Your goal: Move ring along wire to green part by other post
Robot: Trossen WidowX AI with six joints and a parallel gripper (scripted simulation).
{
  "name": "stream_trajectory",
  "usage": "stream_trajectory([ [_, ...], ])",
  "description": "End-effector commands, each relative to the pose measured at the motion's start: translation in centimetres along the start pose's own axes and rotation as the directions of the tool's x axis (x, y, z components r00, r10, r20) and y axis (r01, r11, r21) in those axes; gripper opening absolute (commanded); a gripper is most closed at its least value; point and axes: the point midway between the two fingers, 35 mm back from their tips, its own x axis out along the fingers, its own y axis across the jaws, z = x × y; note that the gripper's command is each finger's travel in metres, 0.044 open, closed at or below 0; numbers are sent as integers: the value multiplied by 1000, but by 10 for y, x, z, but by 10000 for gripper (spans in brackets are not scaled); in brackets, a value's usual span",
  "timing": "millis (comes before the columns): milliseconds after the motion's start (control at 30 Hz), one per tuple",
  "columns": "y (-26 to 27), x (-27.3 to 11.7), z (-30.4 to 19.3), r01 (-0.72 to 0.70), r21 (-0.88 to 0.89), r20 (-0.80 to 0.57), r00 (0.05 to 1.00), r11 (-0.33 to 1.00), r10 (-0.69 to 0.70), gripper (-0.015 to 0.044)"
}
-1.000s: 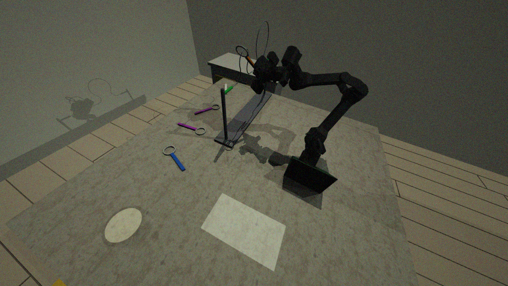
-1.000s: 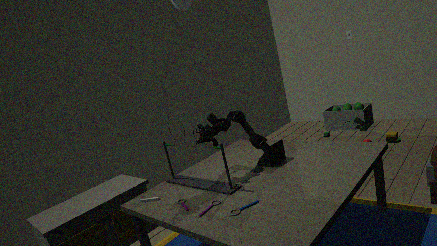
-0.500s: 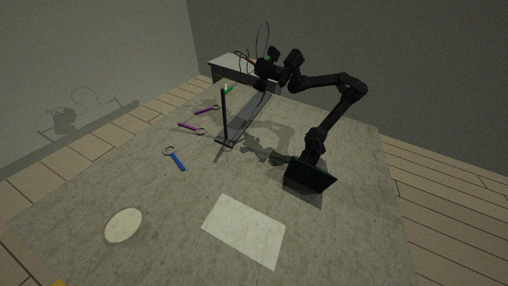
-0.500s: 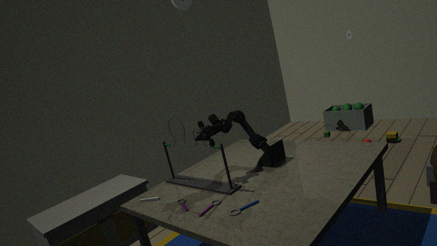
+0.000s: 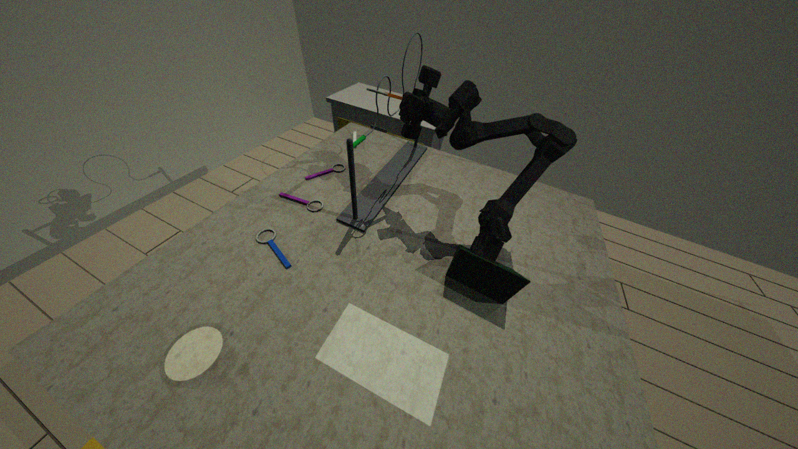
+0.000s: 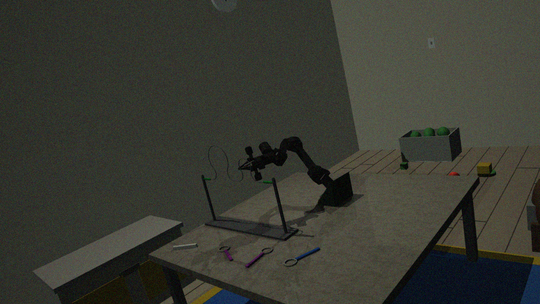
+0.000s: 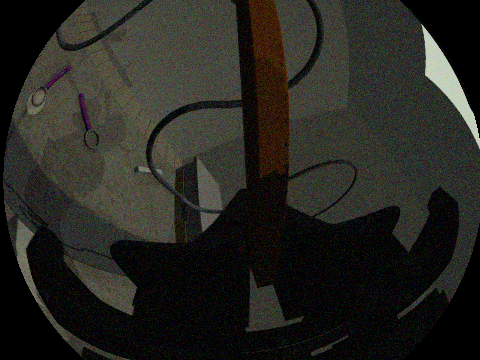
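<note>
The top view looks down obliquely across the table (image 5: 250, 312) (image 6: 362, 226), above its near end. The exterior view faces the table from farther back. Both share the whole arm (image 5: 515, 184) (image 6: 307, 158). The wrist view looks closely along the orange handle (image 7: 270, 100), toward table and wall.

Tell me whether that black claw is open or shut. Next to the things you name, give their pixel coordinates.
Shut: the gripper (image 7: 248, 195) is closed on the orange handle (image 7: 270, 100) (image 5: 394, 96), which runs out from between its fingers.
</note>
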Motion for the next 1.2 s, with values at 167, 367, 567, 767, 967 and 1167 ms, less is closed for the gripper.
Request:
stream_trajectory([
  [167,-14,1,2,109,-188,37,994,976,-103,-150],
  [367,-23,0,4,174,-294,66,985,940,-161,-150],
  [567,-30,0,7,231,-383,97,973,894,-210,-150],
  [767,-34,-1,9,277,-452,126,961,848,-246,-150],
  [967,-34,0,7,297,-483,140,955,824,-263,-150],
  [1167,-29,2,3,293,-476,136,956,829,-259,-150],
])
